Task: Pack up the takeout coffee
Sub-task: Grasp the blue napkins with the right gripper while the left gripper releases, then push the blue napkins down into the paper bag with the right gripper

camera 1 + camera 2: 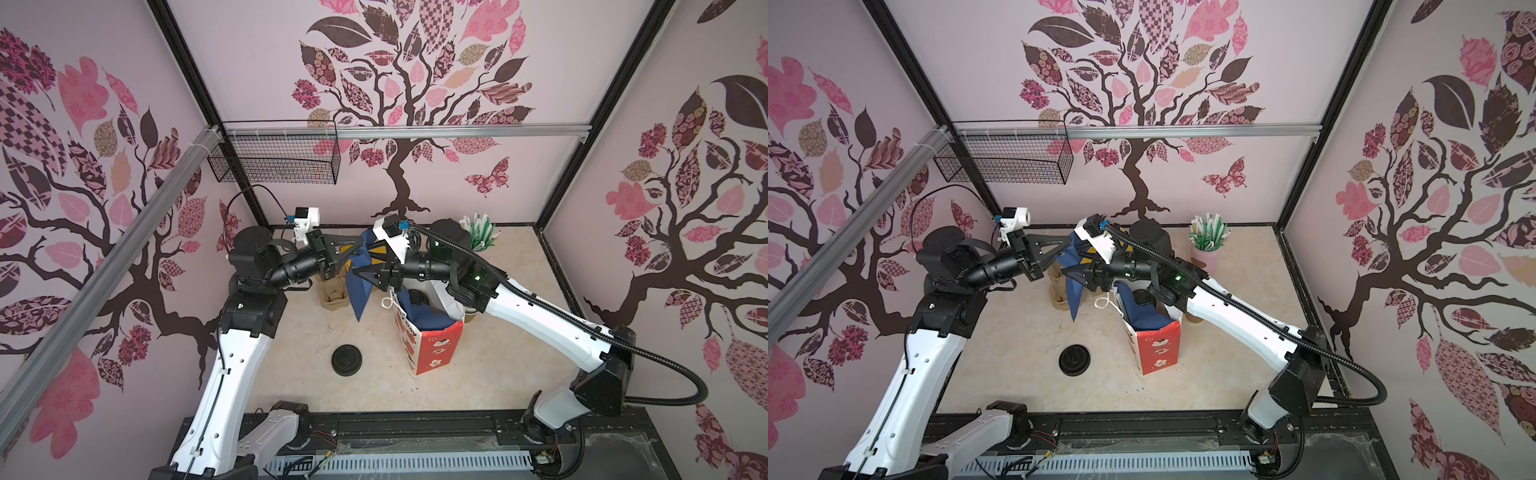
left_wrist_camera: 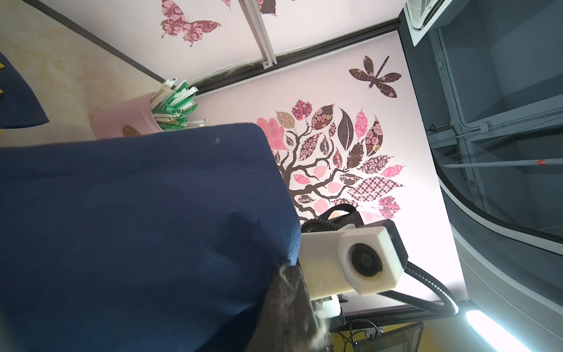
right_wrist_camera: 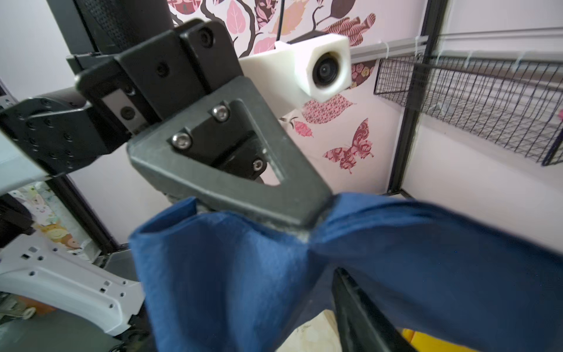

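Note:
One takeout coffee shows only as a black sip lid (image 1: 417,298) (image 1: 1140,299) down inside the red and white paper bag (image 1: 436,353) (image 1: 1158,357). A blue fabric (image 1: 359,295) (image 2: 137,228) (image 3: 228,289) hangs left of the bag. My left gripper (image 1: 359,243) (image 3: 316,219) is shut on its top edge. My right gripper (image 1: 360,262) reaches in from the right, its jaws standing apart on either side of the fabric. Both of its fingers (image 3: 356,307) show at the cloth.
A loose flat black lid (image 1: 347,360) (image 1: 1074,360) lies on the table in front. A cardboard cup carrier (image 1: 332,296) stands behind the fabric. A pink holder of straws (image 1: 1207,249) (image 2: 128,122) is at the back right. A wire basket (image 1: 274,160) hangs on the back wall.

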### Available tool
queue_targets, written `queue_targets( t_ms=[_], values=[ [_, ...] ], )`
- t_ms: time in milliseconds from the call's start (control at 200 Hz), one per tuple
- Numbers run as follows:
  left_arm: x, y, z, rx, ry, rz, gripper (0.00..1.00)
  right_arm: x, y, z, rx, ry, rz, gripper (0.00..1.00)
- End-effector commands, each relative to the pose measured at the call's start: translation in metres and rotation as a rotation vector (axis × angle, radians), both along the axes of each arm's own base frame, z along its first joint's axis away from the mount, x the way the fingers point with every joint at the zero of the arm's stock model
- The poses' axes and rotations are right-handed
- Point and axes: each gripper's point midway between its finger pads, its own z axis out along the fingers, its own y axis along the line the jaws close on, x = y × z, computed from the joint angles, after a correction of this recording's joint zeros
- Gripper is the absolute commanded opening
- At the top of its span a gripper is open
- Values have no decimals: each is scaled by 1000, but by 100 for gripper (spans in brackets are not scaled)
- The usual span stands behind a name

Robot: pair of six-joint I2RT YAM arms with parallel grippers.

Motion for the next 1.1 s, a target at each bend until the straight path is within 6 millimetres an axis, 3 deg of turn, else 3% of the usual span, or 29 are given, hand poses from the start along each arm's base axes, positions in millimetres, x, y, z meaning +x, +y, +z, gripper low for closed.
queue_targets(
  t_ms=[0, 145, 175, 245, 290, 405, 550, 660, 760, 915, 965, 1090],
  values=[
    [-8, 0, -4, -10, 13, -9, 0, 4, 3, 9, 35, -9, -22, 39],
    [-7, 1, -3, -16, 16, 10, 0, -1, -1, 15, 59, -2, -27, 2],
    [-6, 2, -1, -17, 12, 17, 1, -2, -3, 19, 69, 0, -33, 0],
    [-5, 5, 7, -16, -22, 48, 33, -4, -9, 26, 92, 11, -50, 0],
    [-2, 10, 13, -5, -49, 96, 48, -6, -15, 31, 102, 29, -62, 0],
    [4, 28, 22, 61, -116, 245, 63, -18, -35, 41, 107, 75, -83, 0],
    [9, 42, -4, 148, -83, 342, 66, -31, -70, 57, 83, 110, -161, 0],
    [11, 43, -41, 242, -31, 335, 66, -28, -96, 56, 25, 144, -284, 0],
    [10, 38, -69, 288, 8, 289, 66, -17, -119, 48, -47, 162, -423, 0],
    [6, 23, -92, 271, 28, 187, 66, -16, -134, 64, -14, 181, -484, 0],
    [4, 19, -98, 274, 34, 157, 66, -12, -137, 59, -30, 196, -519, 0],
    [-4, 8, -110, 287, 36, 82, 66, 7, -150, 21, -137, 216, -656, 0]
  ],
)
